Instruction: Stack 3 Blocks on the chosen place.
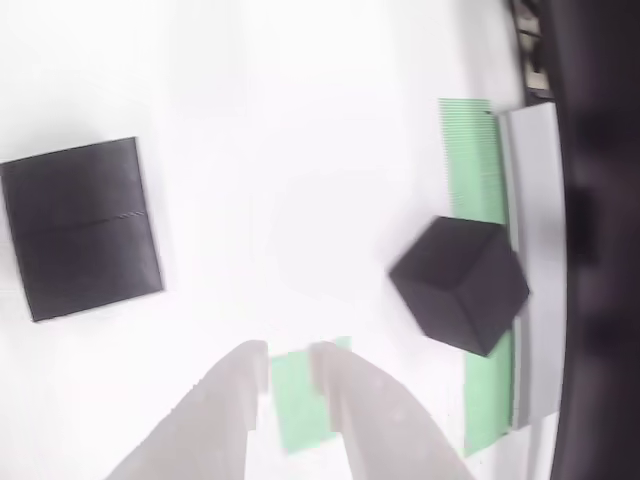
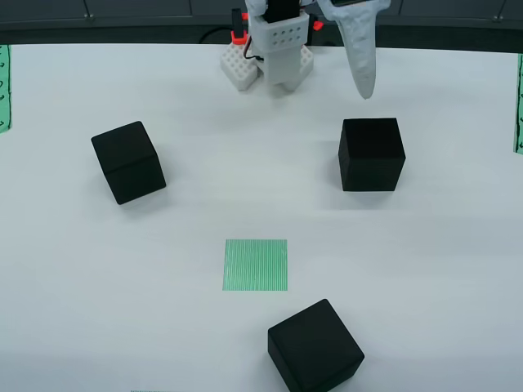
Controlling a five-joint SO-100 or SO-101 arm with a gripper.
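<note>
From above, three black blocks lie apart on the white table: one at the left (image 2: 127, 162), one at the right (image 2: 372, 153), one at the front (image 2: 315, 347). The chosen place (image 2: 256, 265), a green striped square, lies bare between them. My gripper hangs at the back, one white finger (image 2: 359, 57) pointing down just behind the right block. In the view that rides on the gripper, the gripper (image 1: 288, 352) is open and holds nothing, with the green square (image 1: 300, 400) showing between its fingers. A tilted block (image 1: 460, 285) sits right, and a face-on black block (image 1: 80, 225) left.
The arm's white base (image 2: 278, 49) stands at the back middle of the table. A long green striped strip (image 1: 473, 160) with a grey rail (image 1: 535, 200) runs along the right in the gripper's view, behind the tilted block. Green strips also mark the table's side edges (image 2: 518, 106).
</note>
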